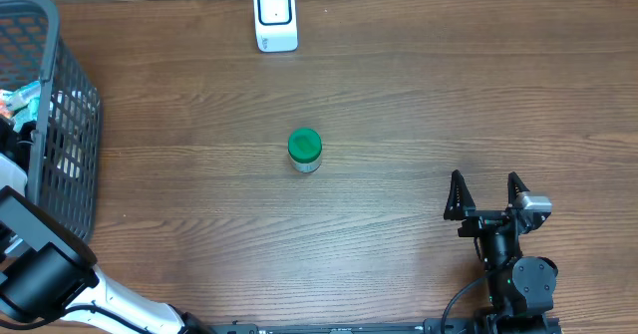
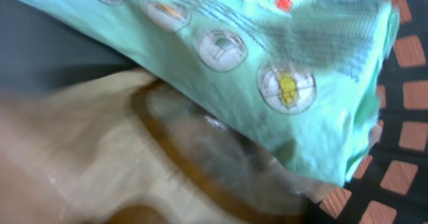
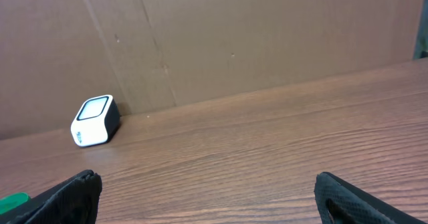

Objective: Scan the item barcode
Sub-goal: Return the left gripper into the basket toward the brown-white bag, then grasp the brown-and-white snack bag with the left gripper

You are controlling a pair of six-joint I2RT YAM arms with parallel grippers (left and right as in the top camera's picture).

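Left jaws at beige packet [image 2: 267, 63] in basket [image 1: 70, 105]; grip, I cannot tell. Right jaws released. Best pinch 1 edge squarely.

We read no legible text anywhere: print and round emblems on the mint-green packet [image 2: 221, 23] are too blurred, and the small dark mark on the front of the white scanner [image 3: 94, 121] is too tiny to make out.

Matt wood-grain table [image 1: 399, 95], smooth plastic scanner [image 1: 275, 17]
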